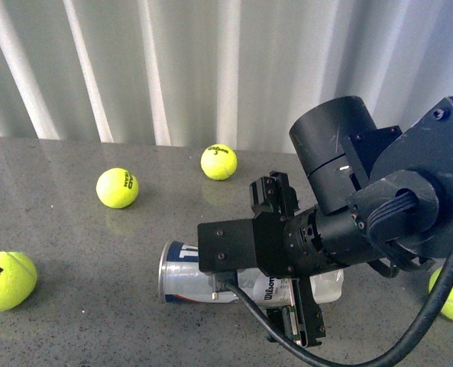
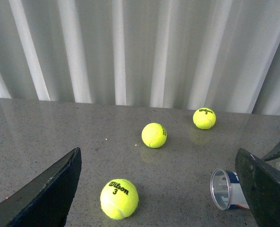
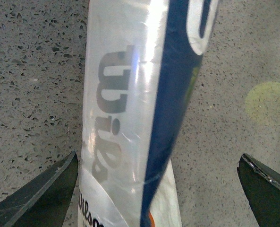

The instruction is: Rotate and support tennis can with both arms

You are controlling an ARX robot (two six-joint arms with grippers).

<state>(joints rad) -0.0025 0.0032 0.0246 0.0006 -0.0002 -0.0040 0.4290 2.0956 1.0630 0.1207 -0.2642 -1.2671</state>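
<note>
the right arm (image 1: 379, 199) is filling the near right of the front view, its cable (image 1: 409, 329) looping toward the lens. the right gripper (image 1: 291, 256) is reaching down over the tennis can (image 1: 182, 279). its jaws are standing wide apart, one on each side of the tube. in the right wrist view bare table (image 3: 31, 71) is showing between each finger and the label, so it is gripping nothing.

the can is lying on its side on the table, its long axis running across the robot's front. its silver rim (image 1: 165, 271) is pointing toward the robot's left, and the other end is showing just past the wrist. the jaws are crossing that axis near mid-length.

the left gripper (image 2: 157, 170) is also spread wide and empty, hanging well apart from the can and seeing only the rim end off to one side. by my judgement the right arm is the nearer one and is lined up to close on the tube, while the left will be needing to come in at the rim end to support it.
</note>
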